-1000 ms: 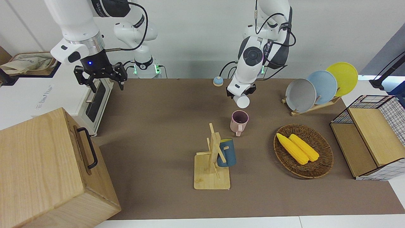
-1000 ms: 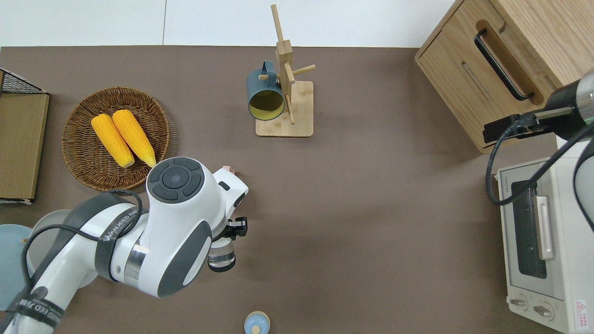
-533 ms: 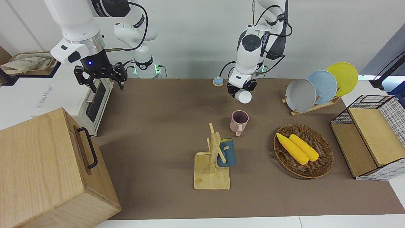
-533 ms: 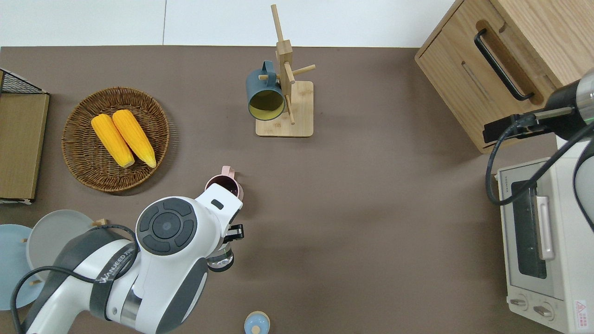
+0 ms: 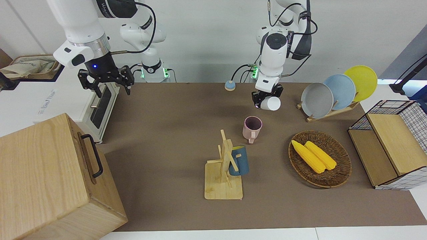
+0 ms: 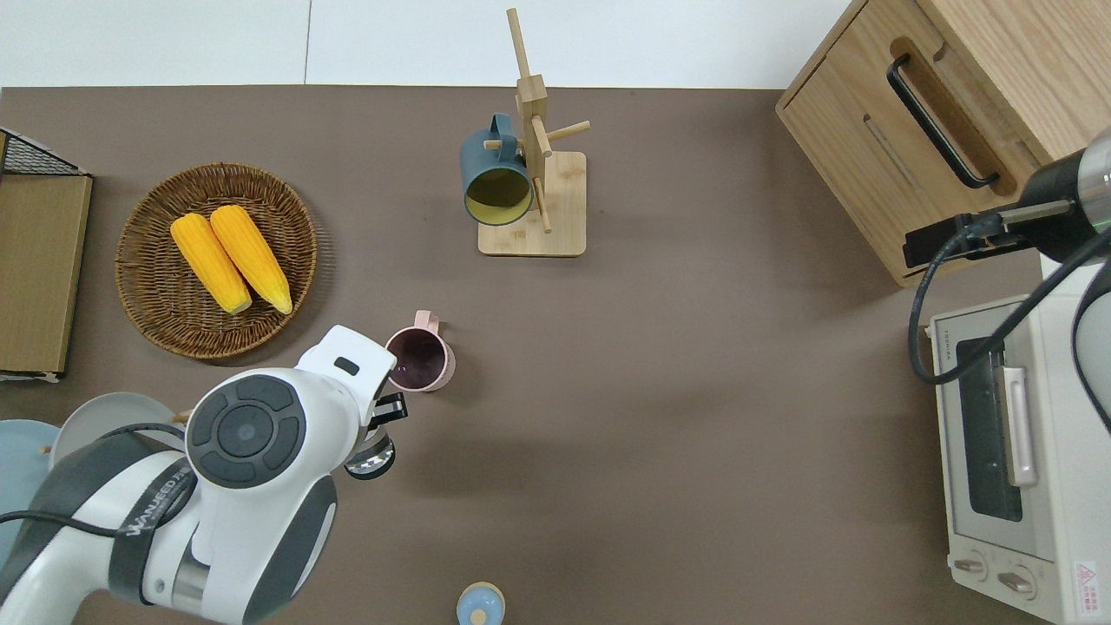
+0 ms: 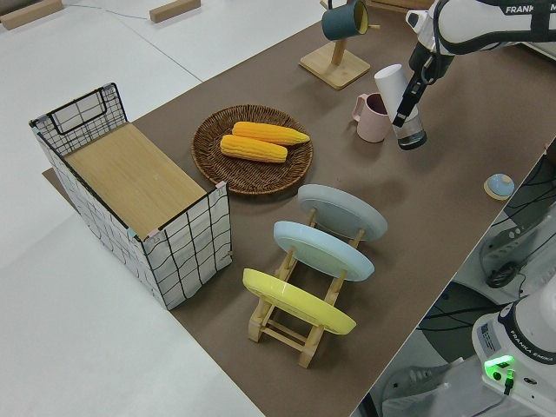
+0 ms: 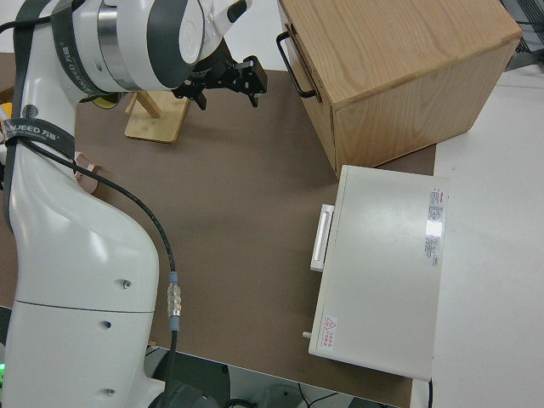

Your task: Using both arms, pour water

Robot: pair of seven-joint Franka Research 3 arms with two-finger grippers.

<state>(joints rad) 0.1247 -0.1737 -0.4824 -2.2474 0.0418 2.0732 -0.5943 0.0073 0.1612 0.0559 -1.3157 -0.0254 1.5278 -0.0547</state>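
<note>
My left gripper is shut on a white bottle with a clear part and a dark end and holds it tilted in the air. The bottle hangs over bare table a little nearer to the robots than the pink mug, toward the left arm's end. The mug stands upright on the brown mat, its dark inside showing. My right arm is parked, its gripper open and holding nothing.
A wooden mug tree carries a blue mug. A wicker basket holds two corn cobs. A plate rack, a wire crate, a wooden box, a toaster oven and a small blue knob ring the mat.
The left arm swung toward its own end of the table with the bottle, off the pink mug, which now shows whole from overhead. The right arm has not moved.
</note>
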